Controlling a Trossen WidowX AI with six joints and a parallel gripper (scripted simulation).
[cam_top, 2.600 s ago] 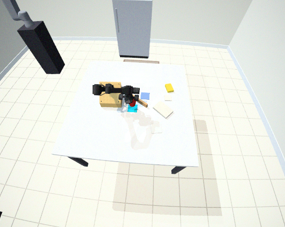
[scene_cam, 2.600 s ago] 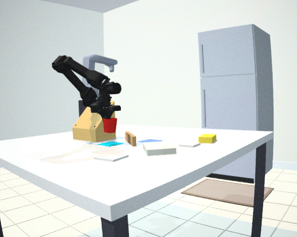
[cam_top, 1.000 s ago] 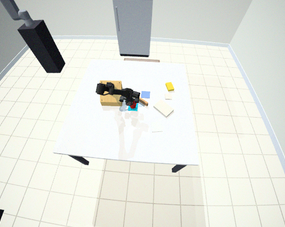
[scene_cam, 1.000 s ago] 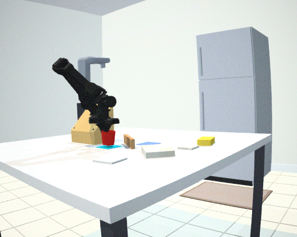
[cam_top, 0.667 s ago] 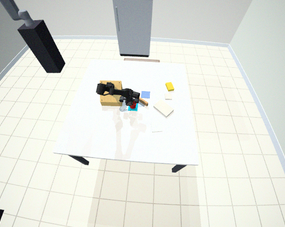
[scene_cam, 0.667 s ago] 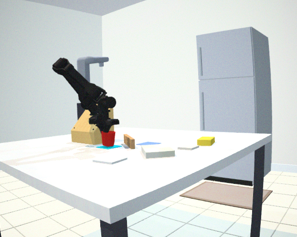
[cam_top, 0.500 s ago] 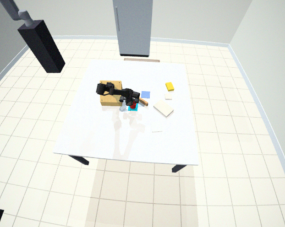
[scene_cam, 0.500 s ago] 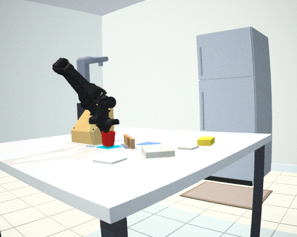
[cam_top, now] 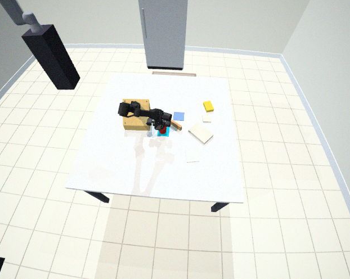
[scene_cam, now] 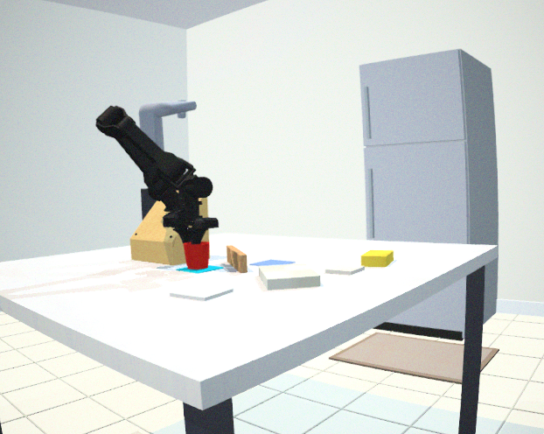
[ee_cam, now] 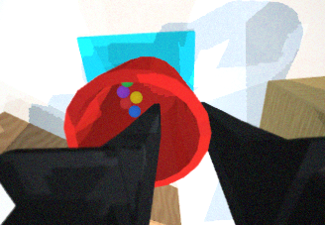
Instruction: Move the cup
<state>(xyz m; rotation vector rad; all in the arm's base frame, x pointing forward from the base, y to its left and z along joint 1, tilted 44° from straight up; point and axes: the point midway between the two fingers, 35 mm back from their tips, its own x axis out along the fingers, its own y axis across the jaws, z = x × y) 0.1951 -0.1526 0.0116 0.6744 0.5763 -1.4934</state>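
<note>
The red cup [cam_top: 162, 130] [scene_cam: 197, 255] [ee_cam: 200, 134] stands upright on the cyan pad [cam_top: 167, 134] [scene_cam: 215, 268] [ee_cam: 184, 45]. Several coloured marbles [ee_cam: 136, 97] lie inside it. My gripper [scene_cam: 191, 241] [ee_cam: 178, 108] is at the cup's rim, pointing down. Its fingers are a little apart, one inside the cup and one outside, with gaps beside the wall, so it is open. The blue pad [cam_top: 178, 116] [scene_cam: 272, 262] is bare. In the top view the fingertips are hidden by the arm.
A wooden block [cam_top: 176, 125] [scene_cam: 236, 259] stands between the cup and the blue pad. A thick cream slab [cam_top: 200, 133] [scene_cam: 289, 278], thin pale tiles [cam_top: 206, 118] [scene_cam: 201, 291] and a yellow block [cam_top: 208, 106] [scene_cam: 377, 258] lie farther off. The tan base box [cam_top: 136, 125] [scene_cam: 156, 251] is beside the cup.
</note>
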